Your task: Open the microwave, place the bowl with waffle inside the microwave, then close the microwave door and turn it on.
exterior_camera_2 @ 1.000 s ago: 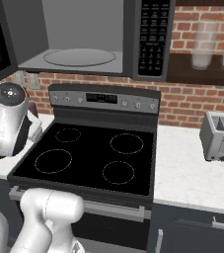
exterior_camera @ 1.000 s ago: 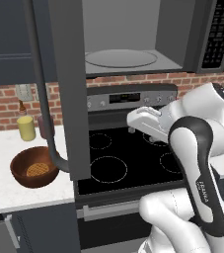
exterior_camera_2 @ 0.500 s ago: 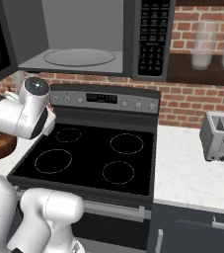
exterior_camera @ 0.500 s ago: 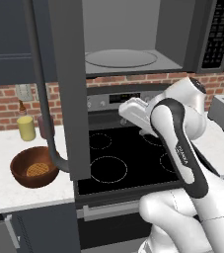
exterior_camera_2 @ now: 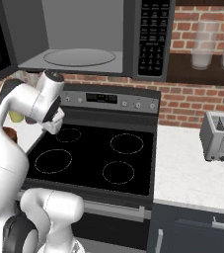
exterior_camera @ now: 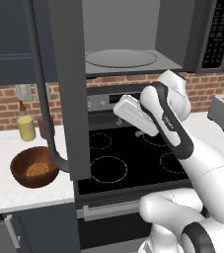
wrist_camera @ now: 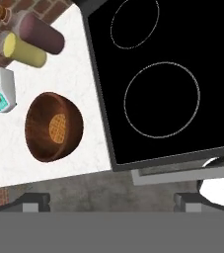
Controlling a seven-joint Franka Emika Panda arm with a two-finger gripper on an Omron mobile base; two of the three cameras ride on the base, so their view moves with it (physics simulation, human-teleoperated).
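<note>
Our gripper hangs over the stove, pointed down and toward the counter side. The tips sit well apart at the bottom of the hand view w/ nothing between them, so we read it as released, empty.

Below and off to one side of the gripper, the bowl rests on the white counter, waffle lying flat in its bottom. Just beyond the bowl stand a yellow cylinder and a dark mauve one.

Above us the microwave is open, turntable bare. The microwave door hangs between gripper and bowl in the left base view, handle curving down near the bowl rim.

Risks as we judge them: reaching for the bowl, arm or wrist could clip the door edge or handle. A rounded wooden wall may slip from a rim pinch, and a tilt could spill the waffle. The cylinders are close enough to get knocked.
</note>
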